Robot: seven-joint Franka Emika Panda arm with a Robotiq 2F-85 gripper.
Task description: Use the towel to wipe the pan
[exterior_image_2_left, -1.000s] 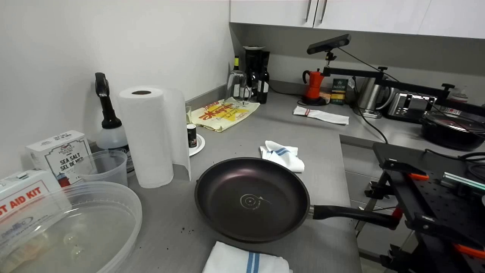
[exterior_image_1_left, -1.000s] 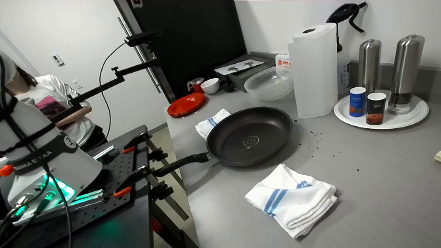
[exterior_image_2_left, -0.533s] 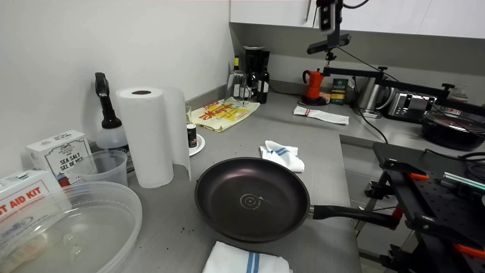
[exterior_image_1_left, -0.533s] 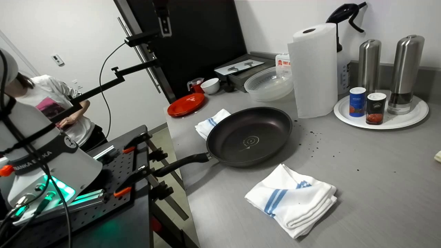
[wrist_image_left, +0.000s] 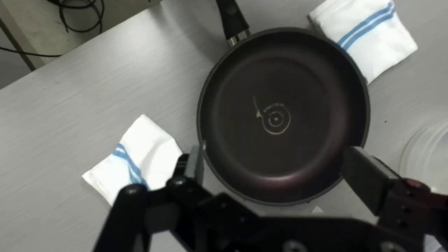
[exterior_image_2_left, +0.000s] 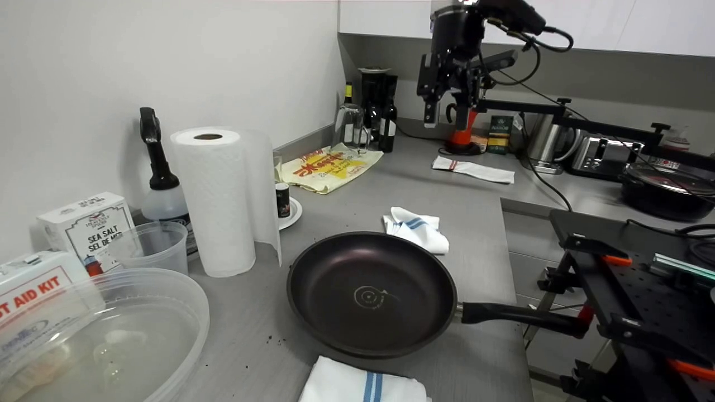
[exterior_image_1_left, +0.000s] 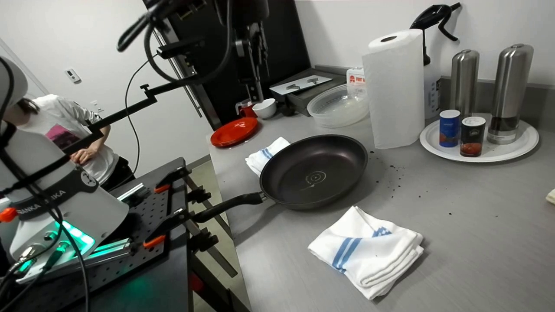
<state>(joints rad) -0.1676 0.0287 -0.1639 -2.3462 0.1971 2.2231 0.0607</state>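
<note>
Hanging spread, the end effector clears the pan — box reads "SEA SALT".

The carton reads SEA SALT; the case, ST AID KIT; the arm base, RANKA.

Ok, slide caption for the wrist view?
Black frying pan seen past the open gripper, blue-striped kitchen towel upper right, second striped towel lower left.
</note>
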